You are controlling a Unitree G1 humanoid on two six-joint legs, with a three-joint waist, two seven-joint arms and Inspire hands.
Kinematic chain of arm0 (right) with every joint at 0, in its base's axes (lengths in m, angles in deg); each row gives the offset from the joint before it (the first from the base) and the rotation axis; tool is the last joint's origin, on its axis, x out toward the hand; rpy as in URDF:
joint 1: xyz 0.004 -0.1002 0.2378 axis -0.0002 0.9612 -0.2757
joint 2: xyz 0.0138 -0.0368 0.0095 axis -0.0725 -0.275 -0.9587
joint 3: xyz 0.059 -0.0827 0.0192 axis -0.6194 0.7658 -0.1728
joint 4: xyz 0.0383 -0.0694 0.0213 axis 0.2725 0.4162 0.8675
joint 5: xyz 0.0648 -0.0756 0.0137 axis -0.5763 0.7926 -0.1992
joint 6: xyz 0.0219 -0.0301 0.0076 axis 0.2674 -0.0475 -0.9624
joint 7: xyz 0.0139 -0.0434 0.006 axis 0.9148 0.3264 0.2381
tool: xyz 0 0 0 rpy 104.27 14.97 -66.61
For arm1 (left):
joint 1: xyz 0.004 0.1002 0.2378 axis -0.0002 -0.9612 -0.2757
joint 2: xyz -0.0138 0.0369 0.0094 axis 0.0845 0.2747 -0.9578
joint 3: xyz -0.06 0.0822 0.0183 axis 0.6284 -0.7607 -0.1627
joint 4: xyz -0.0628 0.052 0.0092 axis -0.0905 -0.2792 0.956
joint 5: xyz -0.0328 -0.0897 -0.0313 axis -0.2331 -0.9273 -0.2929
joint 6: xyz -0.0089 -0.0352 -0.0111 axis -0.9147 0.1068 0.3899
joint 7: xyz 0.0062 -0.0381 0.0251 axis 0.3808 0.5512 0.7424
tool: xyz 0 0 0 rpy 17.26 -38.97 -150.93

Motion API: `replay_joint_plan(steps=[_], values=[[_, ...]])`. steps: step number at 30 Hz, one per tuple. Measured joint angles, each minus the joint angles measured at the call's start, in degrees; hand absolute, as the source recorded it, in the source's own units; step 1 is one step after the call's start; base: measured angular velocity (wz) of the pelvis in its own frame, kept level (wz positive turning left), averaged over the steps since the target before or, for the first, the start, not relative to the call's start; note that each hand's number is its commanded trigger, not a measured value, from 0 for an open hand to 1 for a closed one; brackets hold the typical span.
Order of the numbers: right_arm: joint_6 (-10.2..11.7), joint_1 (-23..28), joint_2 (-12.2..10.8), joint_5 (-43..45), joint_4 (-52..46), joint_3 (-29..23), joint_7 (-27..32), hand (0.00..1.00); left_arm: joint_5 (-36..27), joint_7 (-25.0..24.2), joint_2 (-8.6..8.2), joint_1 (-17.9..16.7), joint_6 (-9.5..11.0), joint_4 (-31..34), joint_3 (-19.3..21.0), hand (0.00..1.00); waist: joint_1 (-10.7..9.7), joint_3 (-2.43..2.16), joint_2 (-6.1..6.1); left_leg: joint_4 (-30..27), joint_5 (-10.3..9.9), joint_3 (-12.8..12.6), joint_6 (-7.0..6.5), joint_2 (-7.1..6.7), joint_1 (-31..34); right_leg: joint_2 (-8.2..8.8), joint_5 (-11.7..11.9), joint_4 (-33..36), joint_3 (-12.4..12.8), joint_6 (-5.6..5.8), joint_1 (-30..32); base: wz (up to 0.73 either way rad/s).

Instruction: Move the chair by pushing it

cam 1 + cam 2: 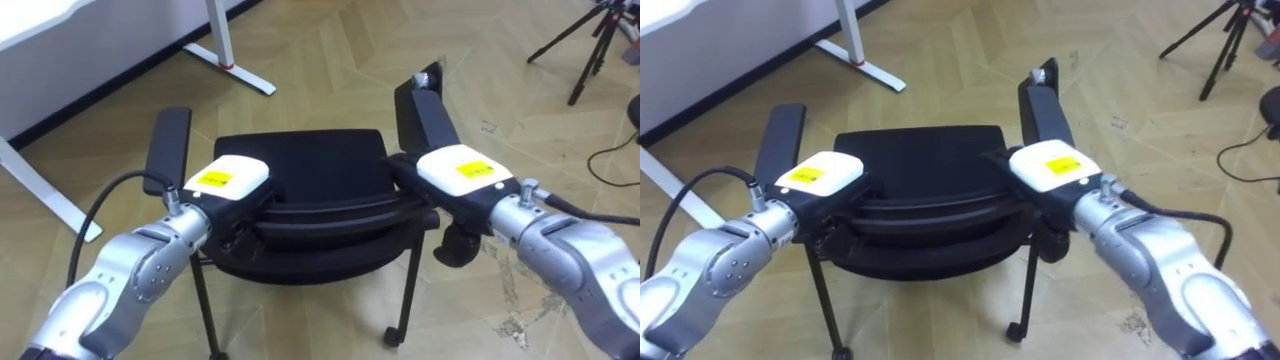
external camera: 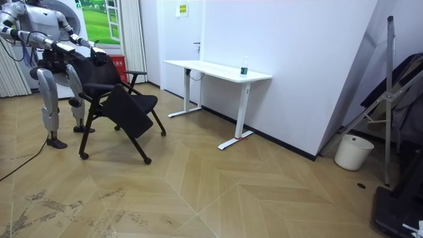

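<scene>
A black chair (image 1: pixel 300 160) with two armrests and castors stands right before me on the wooden floor. I look down over its backrest onto the seat. My left hand (image 1: pixel 228 180) grips the backrest's top edge at its left end. My right hand (image 1: pixel 458 170), open and still moving, is just at the same edge at its right end, beside the right armrest (image 1: pixel 425 112). The backs of both hands face up and cover what is beneath them. In the room view I stand at the room view's left, behind the chair (image 2: pixel 122 106), with both arms reaching forward to its back.
A white desk (image 2: pixel 218 69) with a bottle (image 2: pixel 244 66) stands by the wall beyond the chair; its foot (image 1: pixel 228 55) shows ahead on the left. A tripod (image 1: pixel 590 40) stands at the far right. A white bucket (image 2: pixel 350 152) sits near the wall. Open floor lies between chair and desk.
</scene>
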State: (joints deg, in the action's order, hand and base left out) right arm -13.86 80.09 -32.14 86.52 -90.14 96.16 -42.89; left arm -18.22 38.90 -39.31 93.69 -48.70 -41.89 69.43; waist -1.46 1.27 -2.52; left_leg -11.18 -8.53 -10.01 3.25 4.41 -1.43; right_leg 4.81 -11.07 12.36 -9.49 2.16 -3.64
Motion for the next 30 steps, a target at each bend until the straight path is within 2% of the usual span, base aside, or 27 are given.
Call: replay_joint_plan(steps=[7, 11, 22, 30], values=[[-0.89, 0.11, -0.74, 0.40, 1.04, 1.42, 2.91, 0.00, -1.05, 2.09, -0.06, 0.49, -0.49, -0.58, -2.05, 1.00, 0.24, -0.15, 1.18, -0.08, 0.00, 1.29, 0.00, -0.09, 0.56, -0.05, 0.00, -0.66, -1.20, -0.01, -0.48, 0.08], [-0.97, 0.09, -2.47, 1.09, 1.84, 2.15, 4.21, 0.00, -1.05, 2.84, -0.10, 0.49, -0.28, -0.64, -2.42, 1.00, 0.32, -0.15, 1.36, -0.09, 0.00, 1.57, 0.00, -0.11, 0.69, -0.04, 0.00, -0.70, -1.42, 0.00, -0.46, 0.03], [-0.93, 0.35, -2.88, 1.10, 2.86, 2.33, 6.40, 0.00, -1.02, 2.90, -0.39, 0.50, -0.50, -0.65, -2.45, 1.00, 0.23, -0.16, 1.61, -0.47, 0.00, 2.02, 0.00, -0.12, 1.20, -0.05, 0.01, -0.70, -1.73, -0.01, -0.33, 0.01], [-0.85, 0.32, -2.81, 1.22, 5.81, 3.45, 11.46, 0.00, -0.88, 2.63, -1.03, 0.51, -1.36, -0.64, -2.76, 1.00, 0.14, -0.48, 2.20, -0.68, 0.00, 2.17, 0.00, -0.12, 1.62, -0.06, 0.06, -0.70, -2.07, -0.09, -0.26, 0.01]])
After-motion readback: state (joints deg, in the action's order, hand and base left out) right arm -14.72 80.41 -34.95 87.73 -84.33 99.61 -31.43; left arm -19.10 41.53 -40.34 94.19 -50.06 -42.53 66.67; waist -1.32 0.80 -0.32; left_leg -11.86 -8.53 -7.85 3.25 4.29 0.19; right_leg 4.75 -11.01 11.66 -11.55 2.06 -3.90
